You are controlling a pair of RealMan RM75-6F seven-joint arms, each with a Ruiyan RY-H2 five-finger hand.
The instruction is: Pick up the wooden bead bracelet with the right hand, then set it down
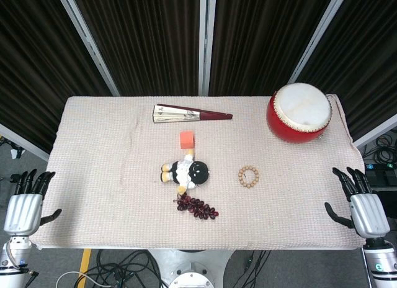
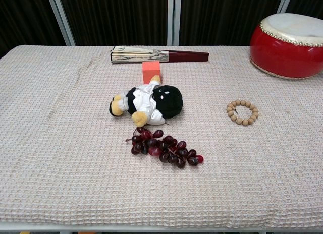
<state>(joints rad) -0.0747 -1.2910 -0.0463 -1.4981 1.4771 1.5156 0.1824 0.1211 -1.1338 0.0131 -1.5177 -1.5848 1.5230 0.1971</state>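
The wooden bead bracelet [image 1: 249, 177] [image 2: 242, 112] is a small ring of tan beads lying flat on the beige cloth, right of centre. My right hand [image 1: 358, 200] hangs off the table's right edge, well to the right of the bracelet, fingers spread and holding nothing. At the left edge my left hand [image 1: 26, 199] is likewise empty with its fingers apart. The chest view shows neither hand.
A red drum [image 1: 299, 112] [image 2: 291, 45] stands at the back right. A folded fan [image 1: 191, 115] [image 2: 158, 55] lies at the back centre, an orange block [image 1: 187, 139] [image 2: 151, 71] before it. A plush doll [image 1: 185, 172] [image 2: 147, 101] and dark grapes [image 1: 197, 207] [image 2: 164, 148] lie left of the bracelet.
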